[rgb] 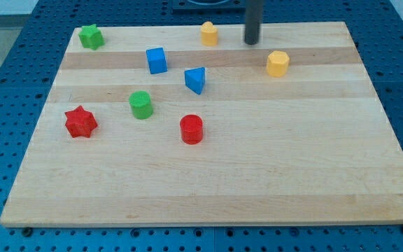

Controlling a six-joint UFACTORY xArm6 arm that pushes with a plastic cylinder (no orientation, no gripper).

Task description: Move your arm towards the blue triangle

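Observation:
The blue triangle (195,80) lies on the wooden board (271,168), left of centre in the upper part. My tip (251,42) is near the view's top, up and to the right of the blue triangle, well apart from it. It stands between the yellow block (209,33) at its left and the yellow hexagon (278,63) at its lower right, touching neither.
A blue cube (157,60) sits left of the triangle. A green star (90,36) is at the top left corner. A green cylinder (140,104), a red star (80,122) and a red cylinder (191,129) lie below.

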